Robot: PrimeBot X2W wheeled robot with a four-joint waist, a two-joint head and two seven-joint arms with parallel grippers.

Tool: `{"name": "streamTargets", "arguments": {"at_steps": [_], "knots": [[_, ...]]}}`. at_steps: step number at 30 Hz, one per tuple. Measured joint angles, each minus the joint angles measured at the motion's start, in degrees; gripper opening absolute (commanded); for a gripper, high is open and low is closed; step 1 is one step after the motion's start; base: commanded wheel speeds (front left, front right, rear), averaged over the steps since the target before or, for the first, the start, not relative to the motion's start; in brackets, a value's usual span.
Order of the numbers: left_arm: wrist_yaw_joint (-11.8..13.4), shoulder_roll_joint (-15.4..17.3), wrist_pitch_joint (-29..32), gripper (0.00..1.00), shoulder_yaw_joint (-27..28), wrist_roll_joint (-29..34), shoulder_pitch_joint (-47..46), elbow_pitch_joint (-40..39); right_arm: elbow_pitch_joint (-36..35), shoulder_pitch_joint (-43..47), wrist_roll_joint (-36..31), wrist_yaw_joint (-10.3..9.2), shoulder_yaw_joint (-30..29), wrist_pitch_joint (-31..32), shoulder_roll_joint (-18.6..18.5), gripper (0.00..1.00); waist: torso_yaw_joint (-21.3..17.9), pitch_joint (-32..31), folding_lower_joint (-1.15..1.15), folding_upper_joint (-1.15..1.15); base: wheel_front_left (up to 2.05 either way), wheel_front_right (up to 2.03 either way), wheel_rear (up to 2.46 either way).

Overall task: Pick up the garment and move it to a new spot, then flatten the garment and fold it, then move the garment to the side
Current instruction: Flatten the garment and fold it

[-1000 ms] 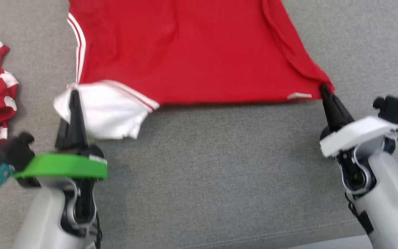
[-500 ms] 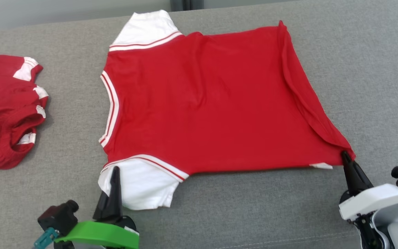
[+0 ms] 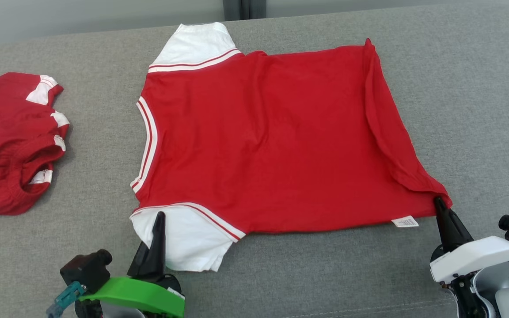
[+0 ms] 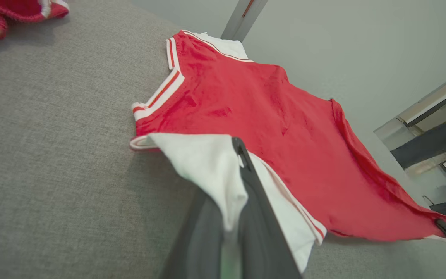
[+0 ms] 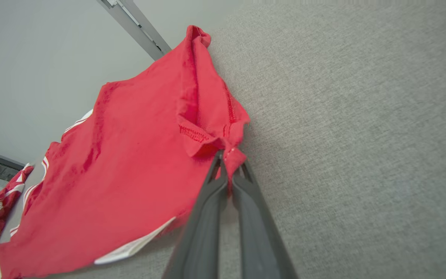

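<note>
though illegible, white label (image 3: 405,221) on red garment (image 3: 272,145) hem near right fingers (image 3: 448,221)

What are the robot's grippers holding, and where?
Both hold the red T-shirt: the left gripper pinches its near white sleeve, the right gripper pinches its near bottom corner.

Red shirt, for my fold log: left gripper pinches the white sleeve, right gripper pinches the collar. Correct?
No: the right gripper pinches the red shirt's hem corner instead; the right wrist view shows it. The left gripper does pinch the white sleeve.
</note>
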Motion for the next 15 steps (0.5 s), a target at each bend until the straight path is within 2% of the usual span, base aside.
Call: {"name": "streamTargets", "arguments": {"at_steps": [8,15], "knots": [[-1.3,0.6,2.1,0.00,-0.2,0.2,-5.9,2.0,0.1,-4.3,-1.4,0.00,0.2,1.9,0.5,0.00,-0.4,0.6,0.00,0.00,0.00,0.00,0.00],[-2.5,0.7,4.6,0.00,0.2,-1.1,-12.6,6.1,3.5,-9.9,-3.2,0.00,-0.2,3.6,-0.1,0.00,-0.4,2.3,0.00,0.00,0.00,0.00,0.00]]}}
